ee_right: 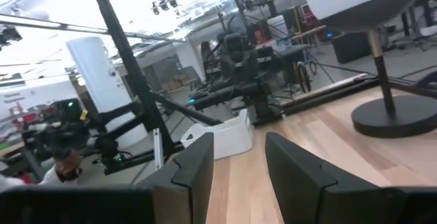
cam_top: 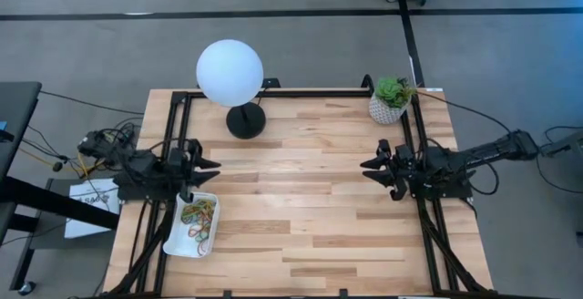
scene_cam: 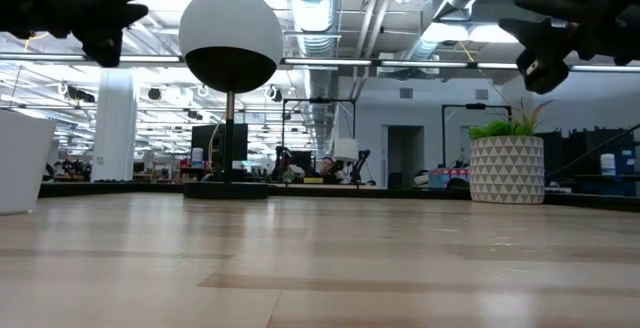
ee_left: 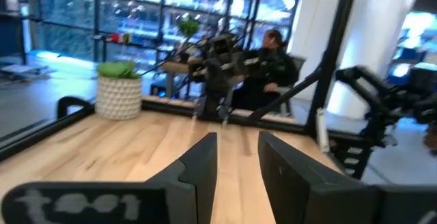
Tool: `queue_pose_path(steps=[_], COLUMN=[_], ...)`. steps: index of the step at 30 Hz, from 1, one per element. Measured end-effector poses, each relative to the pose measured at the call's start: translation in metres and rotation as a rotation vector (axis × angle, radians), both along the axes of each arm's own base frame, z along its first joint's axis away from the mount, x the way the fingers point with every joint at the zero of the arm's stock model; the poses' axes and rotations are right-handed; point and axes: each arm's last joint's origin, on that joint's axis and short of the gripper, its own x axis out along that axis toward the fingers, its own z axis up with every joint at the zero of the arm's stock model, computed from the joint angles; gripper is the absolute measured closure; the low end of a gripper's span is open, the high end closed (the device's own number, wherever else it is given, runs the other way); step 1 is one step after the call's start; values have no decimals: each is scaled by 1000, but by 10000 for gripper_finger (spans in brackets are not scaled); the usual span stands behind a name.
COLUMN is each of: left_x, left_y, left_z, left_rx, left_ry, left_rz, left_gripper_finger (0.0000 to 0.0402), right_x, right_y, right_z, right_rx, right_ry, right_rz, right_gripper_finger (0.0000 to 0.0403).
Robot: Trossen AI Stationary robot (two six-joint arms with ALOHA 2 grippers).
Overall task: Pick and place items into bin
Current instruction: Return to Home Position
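Where wood table [cam_top: 301, 199] meets grey floor [cam_top: 91, 53], globe lamp [cam_top: 230, 72], plant [cam_top: 392, 98], bin [cam_top: 176, 240].

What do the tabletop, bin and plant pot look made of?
Tabletop: wood, likely butcher-block, pale joined strips with visible grain, satin.
Bin: probably plastic, plain white, smooth rounded corners.
Plant pot: perhaps ceramic, white with a triangle-patterned surface; can't confirm.
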Motion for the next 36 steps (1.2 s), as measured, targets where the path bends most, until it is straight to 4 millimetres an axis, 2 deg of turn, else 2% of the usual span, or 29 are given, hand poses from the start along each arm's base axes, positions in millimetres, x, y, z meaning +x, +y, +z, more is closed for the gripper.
queue_pose_path(steps=[8, 11, 14, 18, 36], left_x=[8, 9, 9, 9, 10], left_y=[2, 3, 4, 5, 6], left_z=[-21, -26, -27, -27, -28], left_rx=[16, 49, 101, 137, 117], left_ry=[8, 49, 57, 59, 61], left_rz=[-32, -51, -70, -38, -31], left_gripper_finger=[303, 303, 303, 304, 304], right_x=[0, 0, 0, 0, 0], right_y=[1, 0, 0, 0, 0], right_z=[-4, -5, -8, -13, -21], right_rx=[-5, 60, 95, 58, 32], right_ry=[44, 52, 80, 137, 211], right_rz=[-65, -89, -91, -95, -98], right_gripper_finger=[277, 277, 277, 277, 277])
